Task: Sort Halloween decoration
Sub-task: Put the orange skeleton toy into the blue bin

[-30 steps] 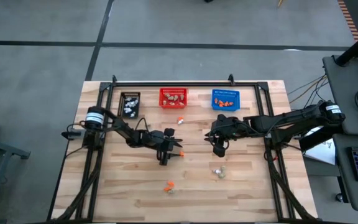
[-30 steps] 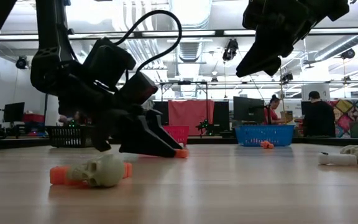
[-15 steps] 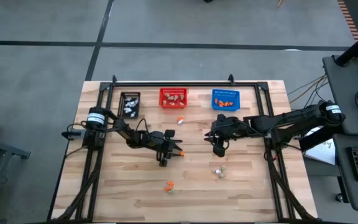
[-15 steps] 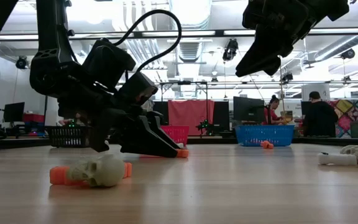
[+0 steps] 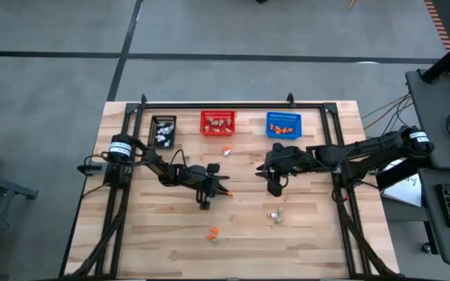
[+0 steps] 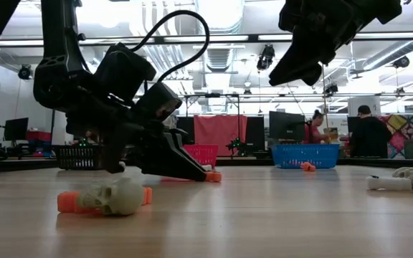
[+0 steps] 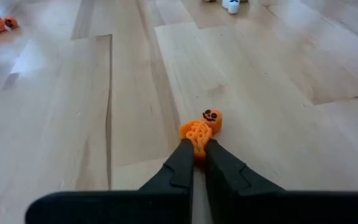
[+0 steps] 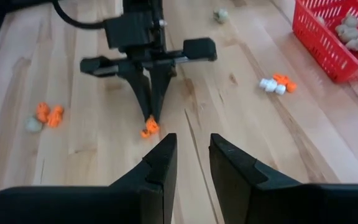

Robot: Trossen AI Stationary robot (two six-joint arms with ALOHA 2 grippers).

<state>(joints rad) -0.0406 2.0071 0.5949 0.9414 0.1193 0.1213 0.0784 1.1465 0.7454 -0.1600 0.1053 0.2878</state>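
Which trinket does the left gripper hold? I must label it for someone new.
On the wooden table, find the left gripper near the middle. Pinched at its fingertips is an orange skeleton with a pumpkin-face head, the only trinket held, lying apart from the other loose pieces.

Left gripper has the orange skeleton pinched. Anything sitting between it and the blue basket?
Partly: the right gripper hangs above the table between the orange skeleton, pinched by the left gripper, and the blue basket.

Black basket (image 5: 163, 129), red basket (image 5: 217, 122), blue basket (image 5: 283, 124) line the table's (image 5: 311, 242) far edge; people apparently beyond.
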